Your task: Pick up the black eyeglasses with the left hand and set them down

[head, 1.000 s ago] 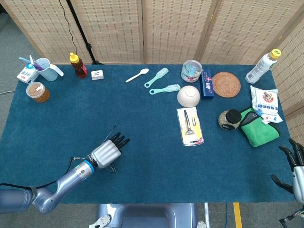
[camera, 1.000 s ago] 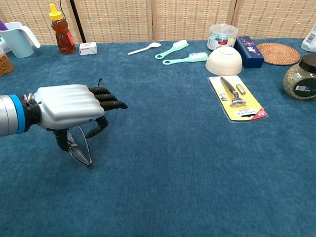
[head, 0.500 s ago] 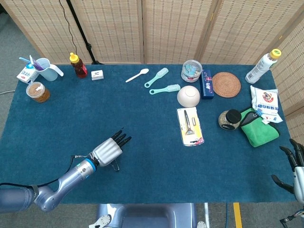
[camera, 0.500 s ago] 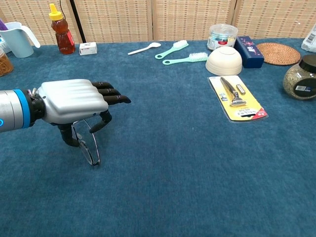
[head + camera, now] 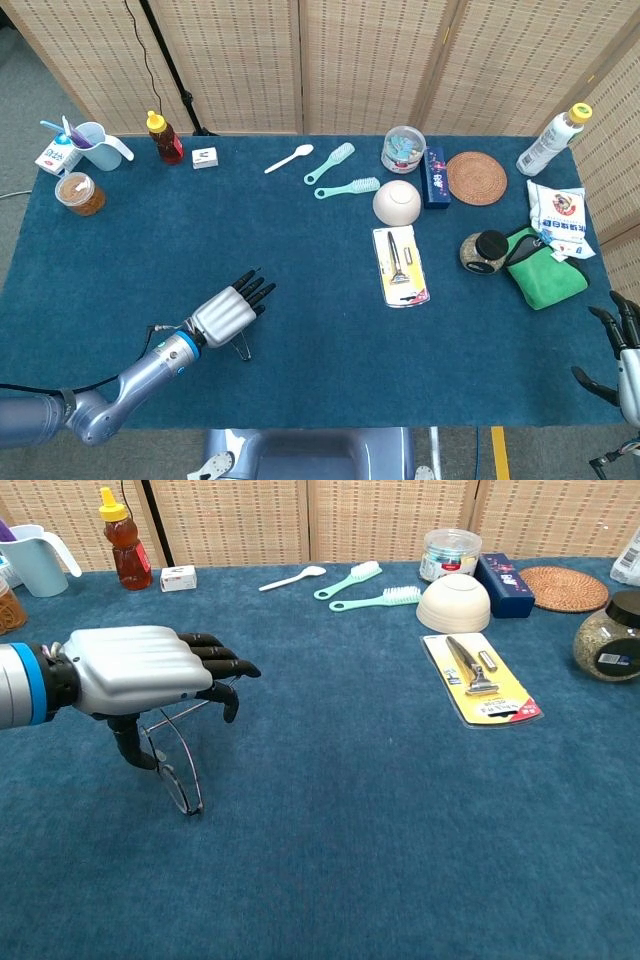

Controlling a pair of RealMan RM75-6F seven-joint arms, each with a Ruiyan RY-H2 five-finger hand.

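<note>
The black eyeglasses (image 5: 180, 778) stand on edge on the blue table cloth (image 5: 380, 820), one temple slanting up toward my left hand's fingers (image 5: 215, 666). My left hand (image 5: 135, 670) hovers just over them, fingers stretched forward. Its thumb hangs beside the frame, and its lowest finger is lifted off the temple. In the head view the left hand (image 5: 225, 315) is near the table's front left, and the eyeglasses (image 5: 241, 350) peek out beneath it. My right hand (image 5: 622, 355) hangs empty off the table's right front corner, fingers spread.
A packaged razor (image 5: 480, 680), white bowl (image 5: 453, 602) and two mint brushes (image 5: 375, 598) lie mid-table. A honey bottle (image 5: 123, 540), small white box (image 5: 178, 577) and jug (image 5: 35, 555) stand at the back left. A green cloth (image 5: 545, 270) and jar (image 5: 482, 250) sit right.
The left hand carried the eyeglasses slightly right, then rose and drew back a little. Its curled finger lifted off them. The eyeglasses stay where they touched the cloth.
</note>
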